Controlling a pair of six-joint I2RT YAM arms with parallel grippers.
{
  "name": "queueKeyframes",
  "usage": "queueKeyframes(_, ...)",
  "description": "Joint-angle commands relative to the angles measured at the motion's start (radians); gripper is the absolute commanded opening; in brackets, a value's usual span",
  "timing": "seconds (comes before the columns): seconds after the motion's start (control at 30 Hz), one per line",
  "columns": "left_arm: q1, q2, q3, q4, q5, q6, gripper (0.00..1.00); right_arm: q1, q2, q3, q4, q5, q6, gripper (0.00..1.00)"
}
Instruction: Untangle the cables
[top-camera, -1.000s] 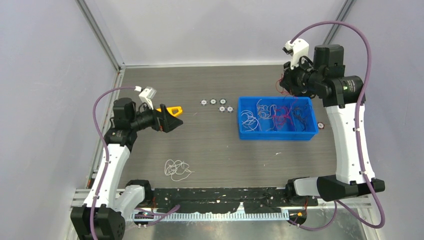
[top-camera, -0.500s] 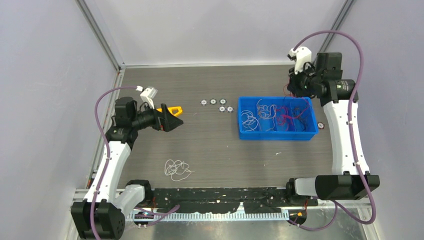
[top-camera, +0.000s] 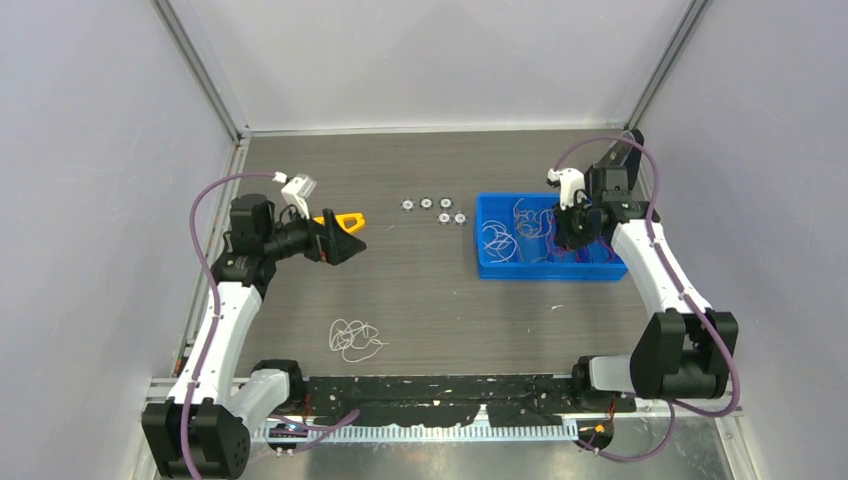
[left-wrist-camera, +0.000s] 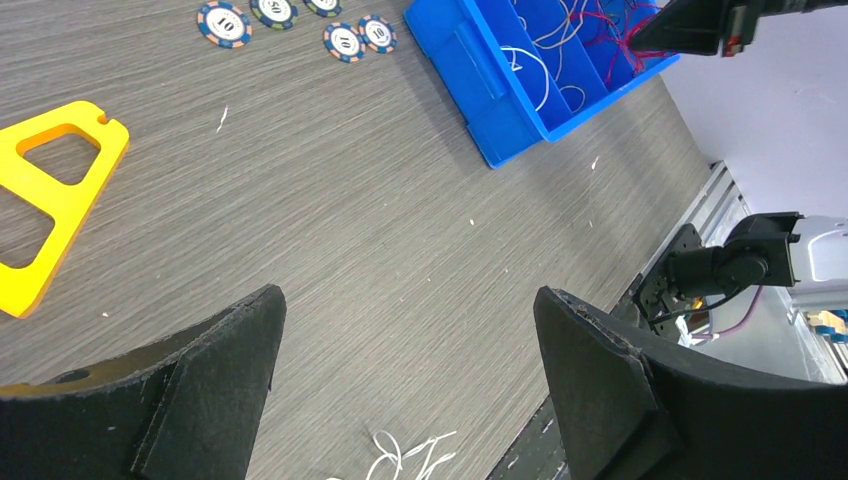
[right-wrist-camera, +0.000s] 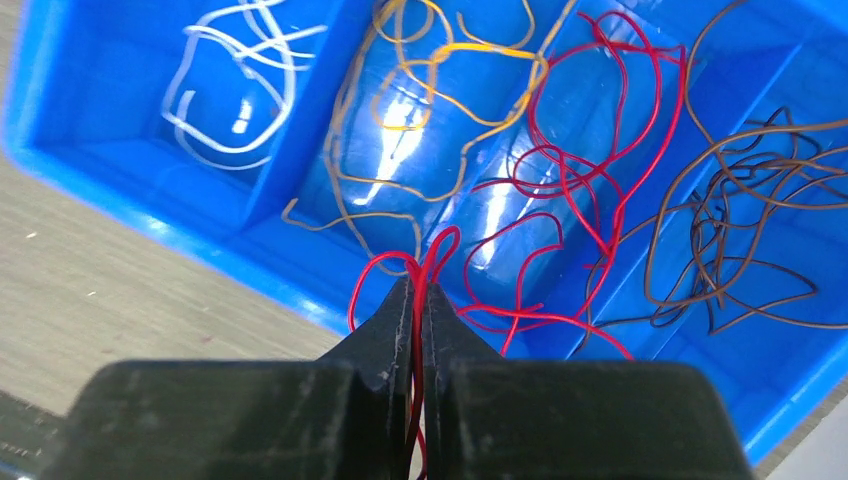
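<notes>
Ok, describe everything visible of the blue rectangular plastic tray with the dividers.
The blue rectangular plastic tray is glossy, shallow and open-topped, split by low dividers into four compartments in a row. It lies flat on the dark wood-grain table, right of centre. Its compartments hold white wires, orange wires, red wires and brown wires in turn. The right gripper, shut on red wires, hangs above one long wall.
</notes>
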Motion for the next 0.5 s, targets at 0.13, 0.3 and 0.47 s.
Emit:
queueKeyframes(0.13, 0.006, -0.018, 0.026, -0.009, -0.023, 0.023, 0.97, -0.022, 0.186, -0.059, 0.262, 0.193, 0.058, 0.05)
queueKeyframes(0.3, 0.006, -0.019, 0.027, -0.017, -0.03, 0.019, 0.97, -0.022, 0.32, -0.008, 0.288, 0.241, 0.093, 0.13)
queueKeyframes(0.47, 0.006, -0.044, 0.032, -0.029, -0.024, 0.03, 0.99, -0.021, 0.239, 0.015, 0.185, 0.187, 0.083, 0.49)
